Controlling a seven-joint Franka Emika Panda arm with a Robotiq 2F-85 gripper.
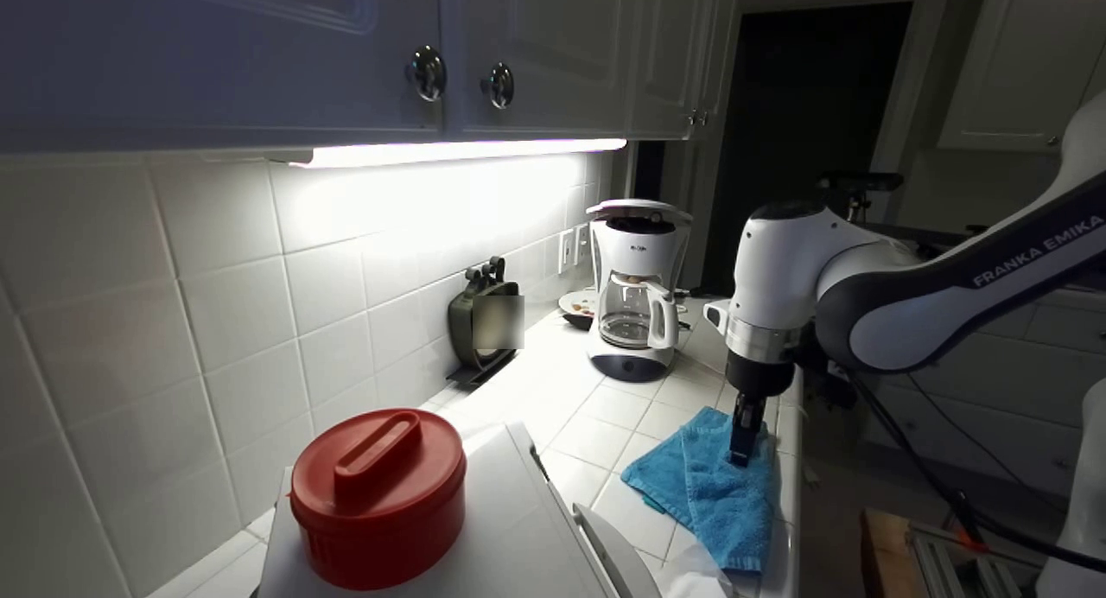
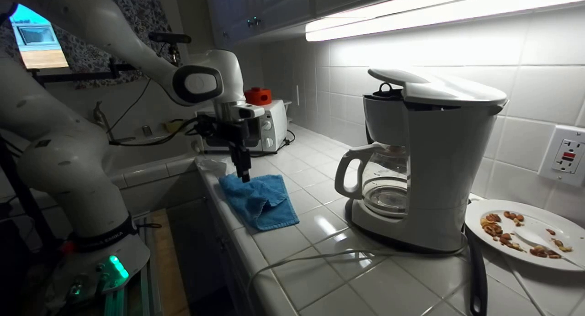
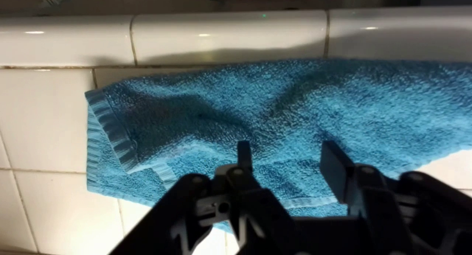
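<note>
A crumpled blue towel [image 1: 721, 507] lies folded on the white tiled counter along its front edge. It also shows in an exterior view [image 2: 267, 204] and fills the middle of the wrist view [image 3: 295, 100]. My gripper [image 3: 285, 152] points down over the towel with its two fingers apart and nothing between them. In both exterior views the gripper [image 1: 743, 451] [image 2: 244, 175] is at the towel, close over its cloth. The fingertips do not touch it. Part of the towel is hidden behind the fingers in the wrist view.
A white coffee maker [image 1: 635, 252] [image 2: 438, 170] with a glass carafe stands near the towel. A plate [image 2: 544, 256] with nuts is behind it. A red lidded container [image 1: 380, 503] sits on a white toaster oven [image 2: 274, 119]. A cord [image 2: 320, 256] crosses the counter. Cabinets hang above.
</note>
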